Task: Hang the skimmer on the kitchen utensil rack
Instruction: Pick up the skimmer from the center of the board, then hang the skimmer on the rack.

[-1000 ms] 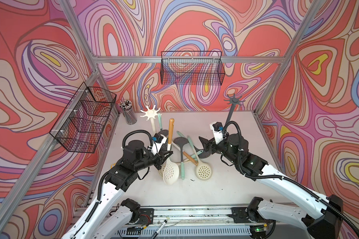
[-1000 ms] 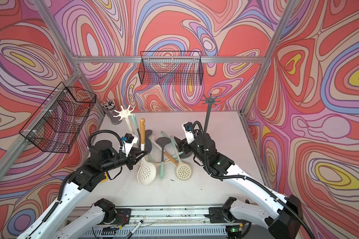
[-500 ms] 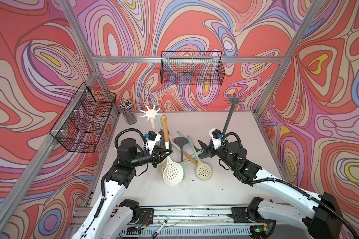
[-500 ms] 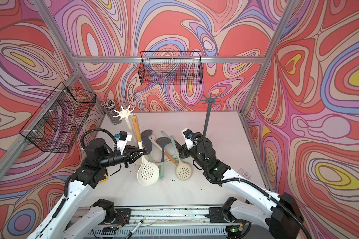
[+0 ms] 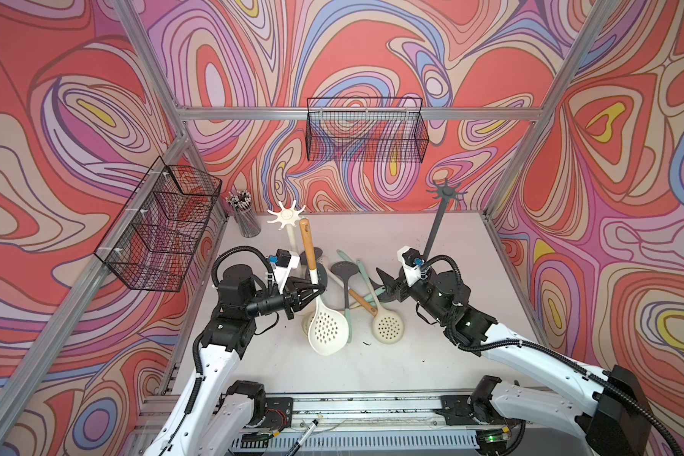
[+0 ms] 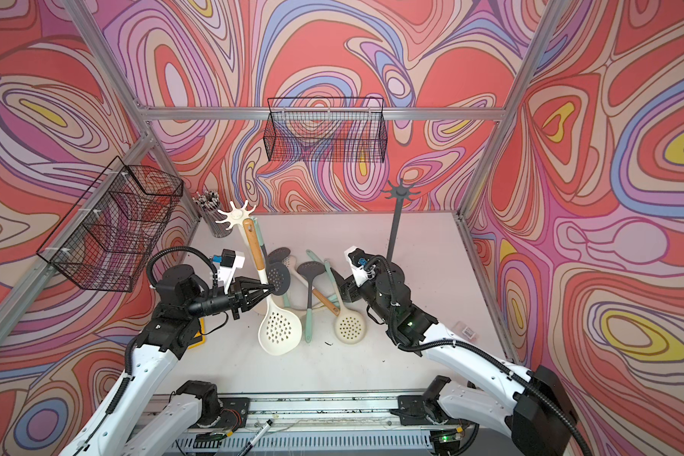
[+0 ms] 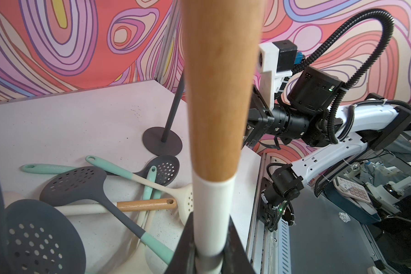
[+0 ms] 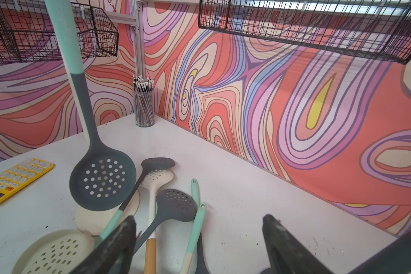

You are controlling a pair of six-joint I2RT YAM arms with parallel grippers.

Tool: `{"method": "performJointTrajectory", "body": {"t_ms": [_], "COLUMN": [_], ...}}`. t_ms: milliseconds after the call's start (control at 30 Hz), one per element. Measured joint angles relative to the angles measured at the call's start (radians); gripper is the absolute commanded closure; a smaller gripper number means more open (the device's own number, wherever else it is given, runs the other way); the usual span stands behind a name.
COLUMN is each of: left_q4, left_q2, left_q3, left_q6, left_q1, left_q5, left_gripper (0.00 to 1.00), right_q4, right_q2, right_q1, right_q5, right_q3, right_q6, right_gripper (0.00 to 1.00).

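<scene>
The skimmer [image 5: 326, 329] has a cream perforated head, a white shaft and a wooden handle [image 7: 221, 95]. It stands nearly upright, head low over the table, in both top views [image 6: 279, 329]. My left gripper [image 5: 317, 290] [image 7: 209, 249] is shut on its white shaft just below the wood. The white utensil rack [image 5: 287, 215] [image 6: 235, 215] rises just behind the handle's tip, with a grey skimmer [image 8: 102, 180] hanging from it. A dark utensil rack [image 5: 445, 193] stands at the back right. My right gripper [image 5: 386, 286] [image 8: 199, 237] is open and empty, high beside the utensil pile.
Several loose skimmers [image 5: 352, 276] lie crossed mid-table, a cream one [image 5: 387, 325] nearest the right arm. A pen cup [image 5: 247, 217] stands at the back left. Wire baskets hang on the back wall [image 5: 366, 130] and left wall [image 5: 159, 229]. A yellow calculator [image 8: 12, 178] lies at the left.
My left gripper has turned almost in place, and the skimmer's handle has swung leftward toward the white rack. The right gripper has barely shifted and stays open.
</scene>
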Motion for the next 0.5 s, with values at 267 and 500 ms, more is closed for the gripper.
{"method": "performJointTrajectory", "body": {"t_ms": [267,500], "left_q4": [0.019,0.01], "left_q2": [0.024,0.018], "left_q3": [-0.013,-0.033], "left_q6": [-0.015,-0.014], "left_q1": [0.032,0.037], "left_q5": [0.046,0.024], "left_gripper": [1.0,1.0], "right_q4": [0.0,0.0], "right_q2": [-0.002,-0.014], "right_q1": [0.0,0.0], "right_q5": [-0.019,-0.023], "right_q3": [-0.001,-0.002], "right_q6": [0.0,-0.001], "right_gripper": [0.15,0.15]}}
